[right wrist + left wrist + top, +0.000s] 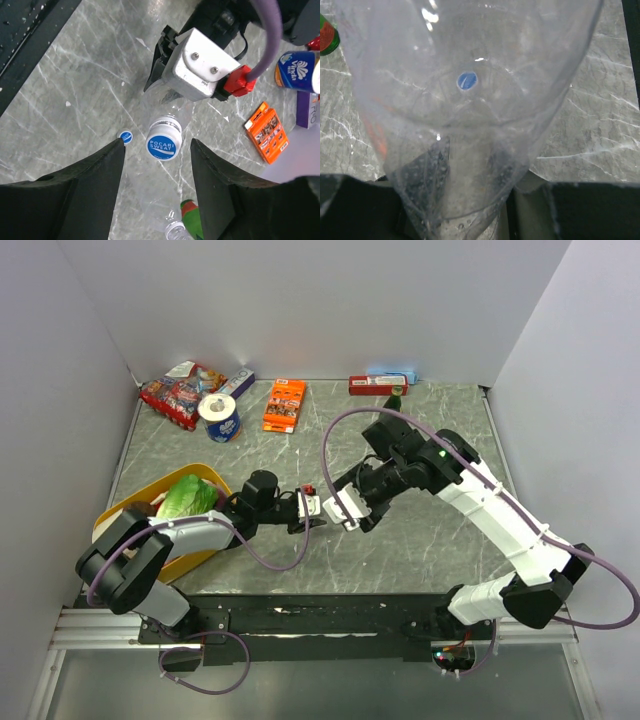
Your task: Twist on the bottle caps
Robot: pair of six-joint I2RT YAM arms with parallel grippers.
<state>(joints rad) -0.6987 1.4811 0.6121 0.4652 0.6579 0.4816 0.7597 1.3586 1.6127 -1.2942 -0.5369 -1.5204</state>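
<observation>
Your left gripper (315, 510) was clamped on a clear bottle (161, 107) near the middle of the table (90, 90). Its blue cap (163, 141) sat on the neck, facing your right gripper (157, 142) just to the right. Those fingers stood apart, one on either side of the cap and not touching it. A second blue cap (125, 136) lay loose just beside the bottle.

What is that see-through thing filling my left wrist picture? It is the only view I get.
Observer: A clear bottle, held in the left gripper; the right wrist view shows a blue cap on its mouth.
Operator: Is the other claw squeezing that cap?
Observer: No. The right gripper is open, one finger on each side of the cap, not touching it.
Operator: Any more caps?
Observer: A second blue cap lies loose on the table beside the bottle.
</observation>
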